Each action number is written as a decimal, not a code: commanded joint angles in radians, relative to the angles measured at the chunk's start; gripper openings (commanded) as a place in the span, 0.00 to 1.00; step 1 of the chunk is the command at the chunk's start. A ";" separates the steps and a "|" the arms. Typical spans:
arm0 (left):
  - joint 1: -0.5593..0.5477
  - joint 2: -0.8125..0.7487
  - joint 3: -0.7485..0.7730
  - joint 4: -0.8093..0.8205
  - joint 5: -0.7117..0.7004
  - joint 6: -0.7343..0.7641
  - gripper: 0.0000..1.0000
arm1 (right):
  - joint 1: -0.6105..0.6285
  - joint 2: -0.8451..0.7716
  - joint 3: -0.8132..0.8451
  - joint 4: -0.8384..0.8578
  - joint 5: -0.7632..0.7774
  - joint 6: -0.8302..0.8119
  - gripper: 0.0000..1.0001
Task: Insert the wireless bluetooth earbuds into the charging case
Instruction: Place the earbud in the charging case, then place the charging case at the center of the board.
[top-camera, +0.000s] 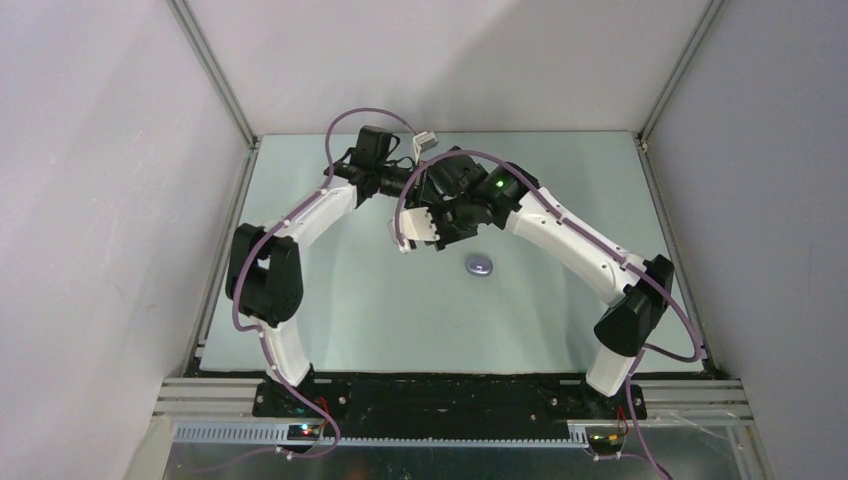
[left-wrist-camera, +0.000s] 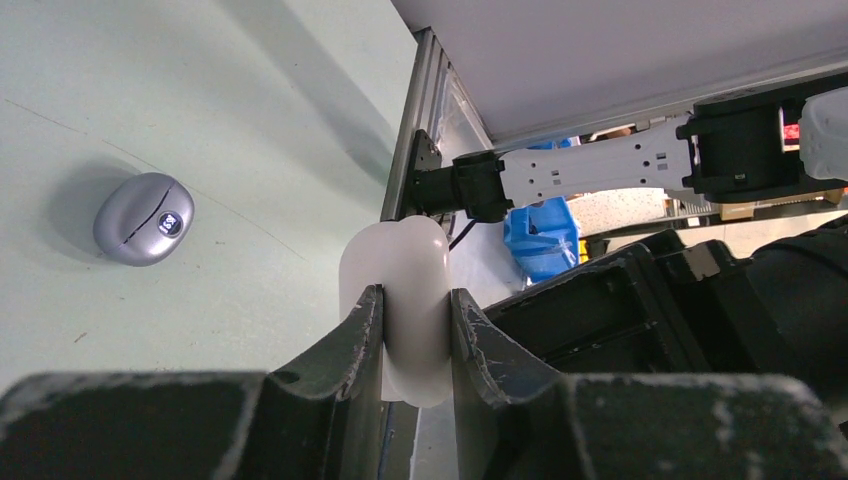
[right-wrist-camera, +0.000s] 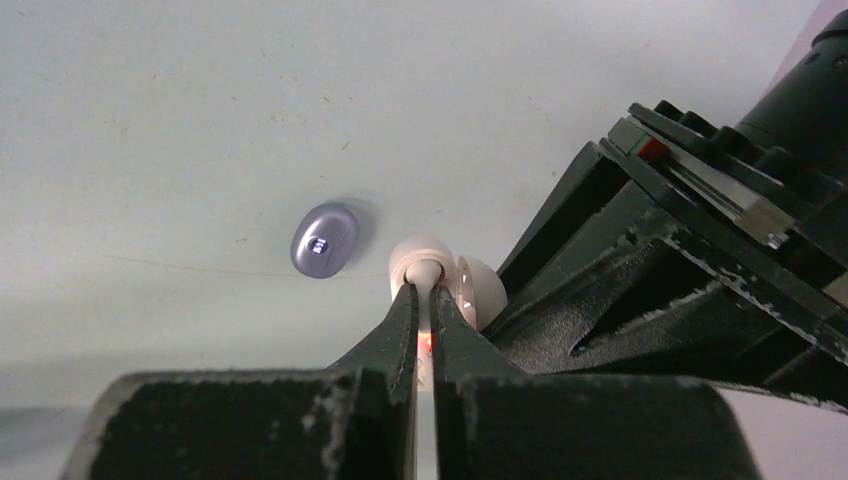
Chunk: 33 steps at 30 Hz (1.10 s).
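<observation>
The left end effector (left-wrist-camera: 415, 300) stands partly open, clamped on the white charging case (left-wrist-camera: 395, 250), which it holds off the surface (left-wrist-camera: 200, 100) near the closed grey-purple case (left-wrist-camera: 144, 218), seemingly to steady it. The right end effector (right-wrist-camera: 422, 292), almost fully closed, pinches a white earbud (right-wrist-camera: 424, 270) at that white case, apparently to seat it.

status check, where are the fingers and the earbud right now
Left fingers shut on white case. Right fingers shut on white earbud, right beside that case. Purple case closed on table, clear of both.
</observation>
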<state>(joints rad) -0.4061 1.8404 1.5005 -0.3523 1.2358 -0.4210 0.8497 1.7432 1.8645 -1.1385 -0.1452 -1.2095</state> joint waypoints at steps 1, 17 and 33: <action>-0.007 -0.003 0.003 0.035 0.051 -0.021 0.00 | 0.002 -0.031 -0.049 0.075 0.022 0.006 0.00; 0.005 0.029 -0.025 0.098 0.054 -0.063 0.00 | -0.025 -0.136 0.011 0.052 -0.071 0.112 0.42; 0.014 0.208 0.100 -0.397 -0.175 0.531 0.00 | -0.370 -0.264 -0.139 0.006 -0.424 0.452 0.43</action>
<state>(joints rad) -0.3958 2.0052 1.5307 -0.5701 1.1488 -0.1623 0.5411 1.4841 1.7496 -1.1065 -0.4522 -0.8787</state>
